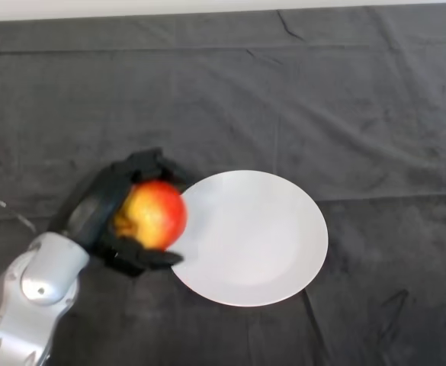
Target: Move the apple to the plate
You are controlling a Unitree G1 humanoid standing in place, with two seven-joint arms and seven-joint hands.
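Fingers (142,164) curl round the apple (155,214) at the plate (261,244) edge.

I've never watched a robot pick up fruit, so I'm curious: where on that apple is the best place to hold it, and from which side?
Around its round middle, coming from the robot's left, away from the plate. The apple is a smooth ball with no handle, so opposite sides give the surest hold. The left hand does just that: fingers curl over its far side, thumb under its near side.

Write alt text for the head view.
The robot's black left hand holds a red-yellow apple in curled fingers at the left rim of an empty white plate. The plate sits on a dark cloth covering the table.
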